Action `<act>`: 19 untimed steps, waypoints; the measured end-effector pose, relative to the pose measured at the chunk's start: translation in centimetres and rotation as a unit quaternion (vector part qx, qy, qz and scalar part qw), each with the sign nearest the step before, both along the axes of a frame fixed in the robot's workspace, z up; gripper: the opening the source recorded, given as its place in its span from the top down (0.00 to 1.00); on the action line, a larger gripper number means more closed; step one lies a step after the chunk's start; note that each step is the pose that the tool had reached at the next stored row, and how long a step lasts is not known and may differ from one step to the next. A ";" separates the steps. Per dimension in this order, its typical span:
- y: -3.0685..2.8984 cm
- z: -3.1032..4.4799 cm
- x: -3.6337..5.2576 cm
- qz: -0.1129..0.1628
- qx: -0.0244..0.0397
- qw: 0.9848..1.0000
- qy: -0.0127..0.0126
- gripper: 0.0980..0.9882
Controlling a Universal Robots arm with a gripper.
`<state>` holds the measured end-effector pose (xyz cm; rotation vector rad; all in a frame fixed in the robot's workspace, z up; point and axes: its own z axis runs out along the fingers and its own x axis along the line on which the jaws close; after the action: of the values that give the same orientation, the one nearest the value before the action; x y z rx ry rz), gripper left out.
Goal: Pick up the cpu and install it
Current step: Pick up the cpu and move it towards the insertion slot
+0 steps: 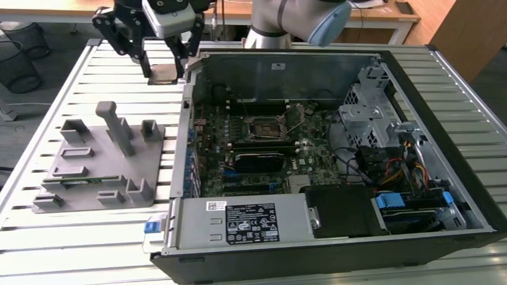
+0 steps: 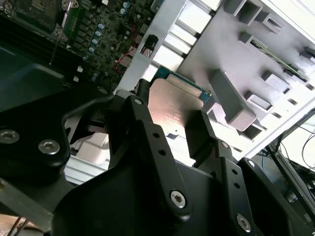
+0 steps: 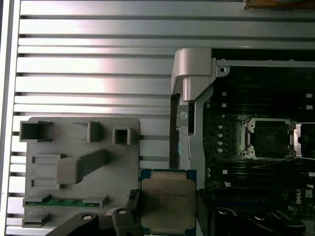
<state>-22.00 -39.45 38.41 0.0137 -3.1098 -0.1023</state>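
Between gripper [image 1: 164, 71] fingers, above slatted table [image 1: 103, 65], just outside open computer case [image 1: 317, 264] wall: 1 cpu [image 3: 168, 204], silver top, green rim.
Claw: widely parted, 2 fingers [image 2: 199, 130] pinching opposite cpu edges; chip appears lifted off table.
Nearby: grey fixture [image 1: 103, 160] on table.
Farther: socket [image 3: 269, 139] on motherboard inside case, well apart from chip.
Risks, judged: thin-edge pinch may let chip slip or tilt; tilted or rotated seating could bend socket contacts; case wall could snag fingers on entry.
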 end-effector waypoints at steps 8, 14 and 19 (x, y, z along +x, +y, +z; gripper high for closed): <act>0.00 0.00 1.49 0.000 0.000 1.000 0.000 0.51; 0.00 -0.01 2.53 0.000 0.000 1.000 0.000 0.51; 0.05 -0.01 3.22 0.000 0.000 1.000 0.000 0.51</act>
<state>-18.79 -39.40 38.40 0.0138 -3.1098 -0.1022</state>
